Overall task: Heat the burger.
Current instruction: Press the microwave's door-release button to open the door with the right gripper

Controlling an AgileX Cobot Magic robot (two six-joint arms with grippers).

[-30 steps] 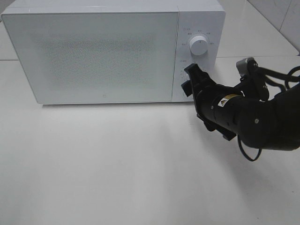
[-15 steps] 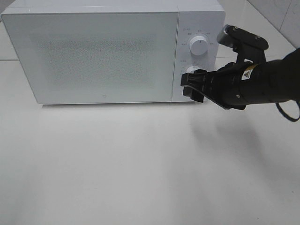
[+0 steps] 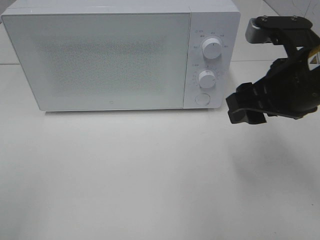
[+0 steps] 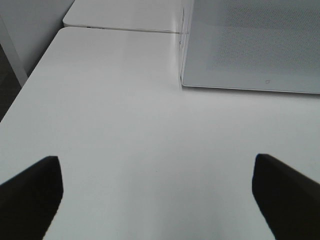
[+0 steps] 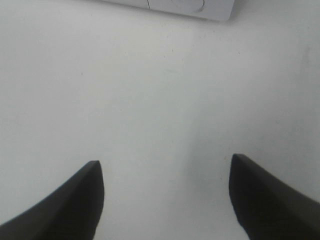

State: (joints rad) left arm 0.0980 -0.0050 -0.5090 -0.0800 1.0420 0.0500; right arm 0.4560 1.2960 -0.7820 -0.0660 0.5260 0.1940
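Note:
The burger is out of view in every frame. A white microwave (image 3: 100, 55) stands at the back of the table with its frosted door shut. On its control panel are an upper knob (image 3: 212, 50), a lower knob (image 3: 206, 78) and a round button (image 3: 202, 98). My right gripper (image 3: 239, 106) hovers open just right of the panel, touching nothing, its fingers spread over bare table in the right wrist view (image 5: 165, 162). My left gripper (image 4: 155, 160) is open and empty above the table, with the microwave's front corner (image 4: 250, 45) ahead of it.
The white table (image 3: 150, 175) spreads in front of the microwave. In the left wrist view a table edge (image 4: 30, 80) runs along one side, with a seam to a second tabletop (image 4: 120, 29) behind. The microwave's lower corner (image 5: 170, 6) shows in the right wrist view.
My right gripper has drawn back from the lower knob and swung to the right, off the control panel. The microwave door has stayed shut.

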